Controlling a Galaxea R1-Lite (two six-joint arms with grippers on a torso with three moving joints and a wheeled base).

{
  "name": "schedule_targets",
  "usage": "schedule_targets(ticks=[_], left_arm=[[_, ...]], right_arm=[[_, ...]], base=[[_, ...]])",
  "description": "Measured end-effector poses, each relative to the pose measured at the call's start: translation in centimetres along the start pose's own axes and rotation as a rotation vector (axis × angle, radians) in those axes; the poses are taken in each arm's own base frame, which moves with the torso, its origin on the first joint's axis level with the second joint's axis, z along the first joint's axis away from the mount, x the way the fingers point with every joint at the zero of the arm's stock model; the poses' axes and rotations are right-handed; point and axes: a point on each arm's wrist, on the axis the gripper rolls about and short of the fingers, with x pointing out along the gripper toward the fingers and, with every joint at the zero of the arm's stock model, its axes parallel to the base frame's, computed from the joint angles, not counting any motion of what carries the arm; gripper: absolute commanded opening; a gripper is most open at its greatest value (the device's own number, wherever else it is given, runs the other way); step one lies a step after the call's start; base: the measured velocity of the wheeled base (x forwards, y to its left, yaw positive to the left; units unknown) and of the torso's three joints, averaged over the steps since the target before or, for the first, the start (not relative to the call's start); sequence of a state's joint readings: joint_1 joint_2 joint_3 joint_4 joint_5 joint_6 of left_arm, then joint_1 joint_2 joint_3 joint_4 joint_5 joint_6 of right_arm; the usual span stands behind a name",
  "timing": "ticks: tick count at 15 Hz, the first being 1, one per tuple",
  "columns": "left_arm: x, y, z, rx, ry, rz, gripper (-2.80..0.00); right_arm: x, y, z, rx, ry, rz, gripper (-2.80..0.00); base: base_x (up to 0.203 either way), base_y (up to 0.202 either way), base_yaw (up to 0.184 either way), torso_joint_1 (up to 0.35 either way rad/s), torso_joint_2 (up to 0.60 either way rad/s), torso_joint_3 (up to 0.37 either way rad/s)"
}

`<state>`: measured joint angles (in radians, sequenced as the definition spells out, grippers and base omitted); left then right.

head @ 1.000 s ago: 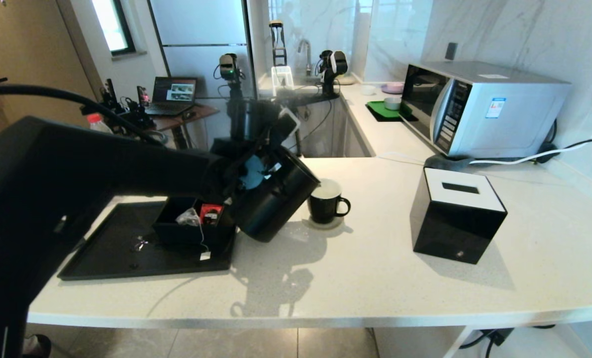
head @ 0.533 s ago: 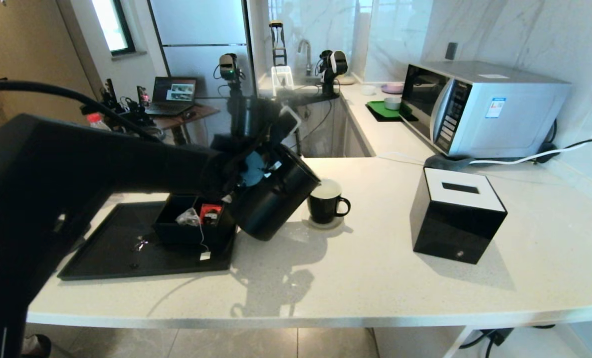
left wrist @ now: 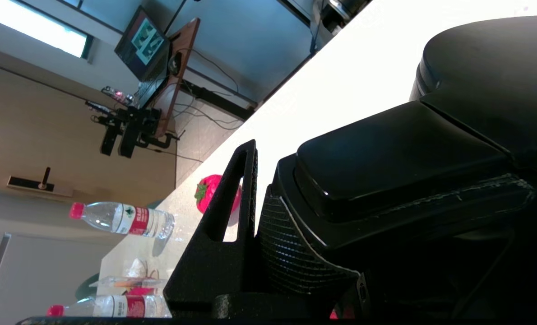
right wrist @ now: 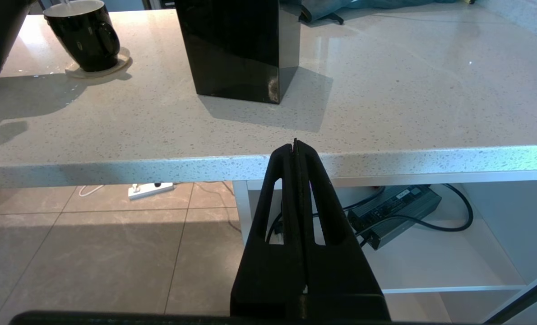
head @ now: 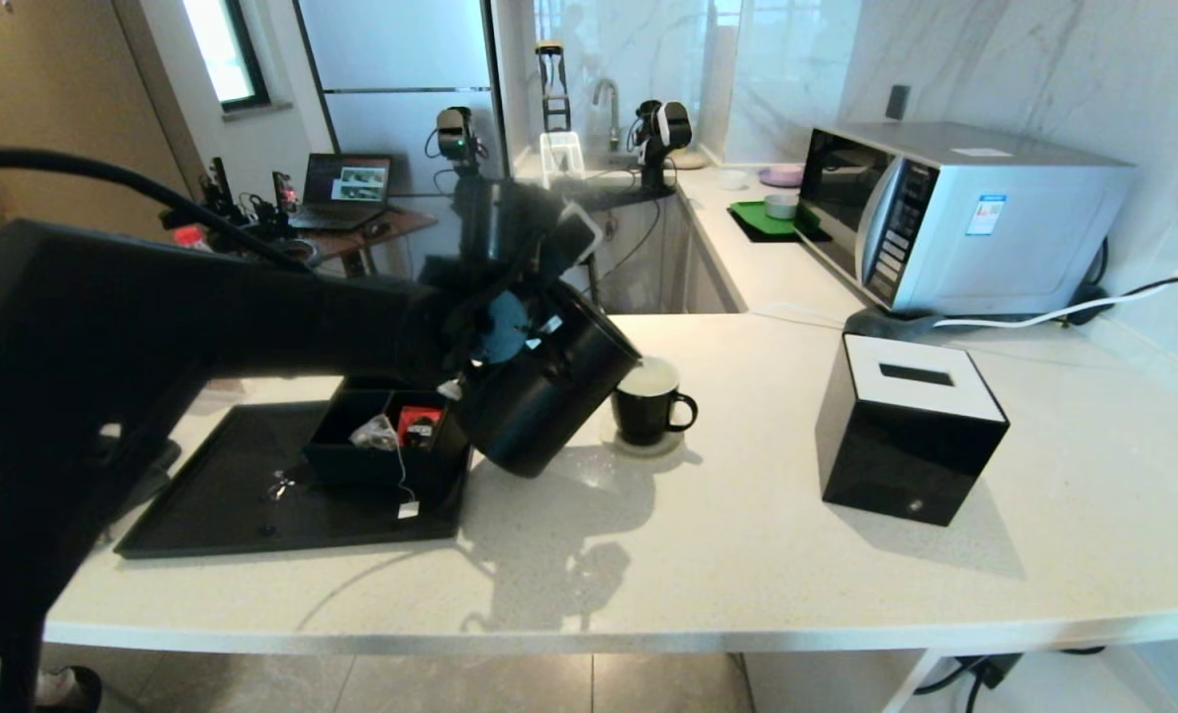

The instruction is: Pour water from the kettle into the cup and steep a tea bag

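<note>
The matte black kettle [head: 546,396] hangs tilted over the counter. Its spout sits at the rim of the small black cup [head: 648,404], which stands on a pale coaster. My left gripper [head: 503,332] is shut on the kettle's handle [left wrist: 386,180]; one finger [left wrist: 234,198] shows beside it. A thin stream of water is visible falling into the cup. The tea bag [head: 375,432] lies in a black box on the tray, its string and tag [head: 408,510] hanging over the box's front. My right gripper [right wrist: 295,145] is shut and empty, low in front of the counter edge. The cup [right wrist: 85,34] shows far off there.
A black tissue box [head: 906,436] stands right of the cup, with a microwave [head: 955,213] behind it. The black tray [head: 213,505] lies at the left, carrying the box with a red packet [head: 419,424]. Red-capped bottles [left wrist: 124,219] and a red strawberry-like object [left wrist: 205,194] sit further left.
My left arm and the tilted kettle have risen slightly, the spout staying at the cup's rim. The cup, the tea bag and the right gripper have not moved.
</note>
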<state>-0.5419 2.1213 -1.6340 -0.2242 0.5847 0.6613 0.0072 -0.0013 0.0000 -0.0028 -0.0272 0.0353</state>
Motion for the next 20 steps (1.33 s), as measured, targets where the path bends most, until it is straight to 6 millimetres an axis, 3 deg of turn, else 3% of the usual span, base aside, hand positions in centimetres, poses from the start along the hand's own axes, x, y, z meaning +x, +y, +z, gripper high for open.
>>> schedule_targets(ticks=[20], left_arm=[[-0.36,0.68,-0.09,0.061,0.011,0.007,-2.8]], right_arm=[[0.0,0.0,0.0,0.0,0.0,0.0,-2.8]], base=[[0.0,0.0,0.0,0.0,0.0,0.0]])
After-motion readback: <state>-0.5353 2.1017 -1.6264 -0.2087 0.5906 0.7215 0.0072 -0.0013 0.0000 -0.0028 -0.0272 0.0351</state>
